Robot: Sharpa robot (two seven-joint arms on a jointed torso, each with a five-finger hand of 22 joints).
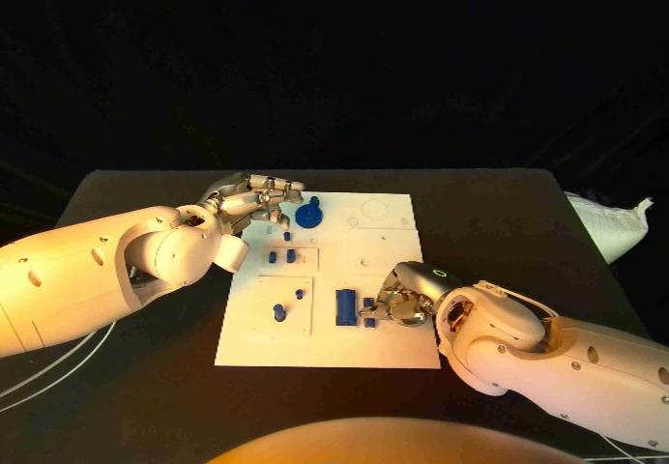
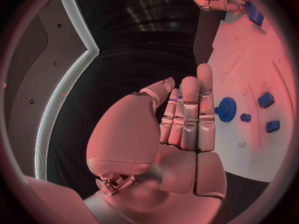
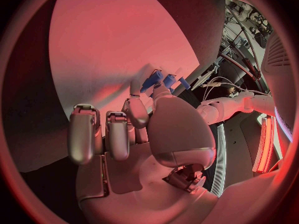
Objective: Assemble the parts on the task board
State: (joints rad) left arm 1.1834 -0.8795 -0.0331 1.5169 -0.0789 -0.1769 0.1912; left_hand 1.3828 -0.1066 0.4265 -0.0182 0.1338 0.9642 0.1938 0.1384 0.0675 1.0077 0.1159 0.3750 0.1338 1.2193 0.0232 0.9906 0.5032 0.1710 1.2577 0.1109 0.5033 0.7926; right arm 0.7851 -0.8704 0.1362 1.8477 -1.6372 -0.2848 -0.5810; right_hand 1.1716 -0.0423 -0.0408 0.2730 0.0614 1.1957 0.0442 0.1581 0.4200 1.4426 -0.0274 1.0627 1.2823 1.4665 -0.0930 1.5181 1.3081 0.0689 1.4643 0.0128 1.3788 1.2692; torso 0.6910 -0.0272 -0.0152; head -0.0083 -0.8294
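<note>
left hand [image 1: 258, 205] sits over the far left corner of the task board [image 1: 384, 343], fingers [image 2: 198, 109] straight and side by side in the left wrist view, nothing held between them, so released; blue gear [image 1: 308, 212] lies on the board just beside those fingertips on the side toward the board's middle, touching or not I cannot tell; small blue parts [image 1: 283, 257] lie on the board nearer the robot than this hand, a short way off; right hand [image 1: 401, 298] rests over the near right part of the board, thumb and a finger at a small blue part [image 3: 154, 79], other fingers loosely curled apart from it; long blue block [image 1: 344, 306] lies flat on the board just beside the right hand on its inner side, near its fingertips; blue oval part [image 1: 279, 312] lies further that way, well apart from the right hand; black table [image 1: 154, 203] under the board; white bag [image 1: 611, 224] at the table edge past the right arm
</note>
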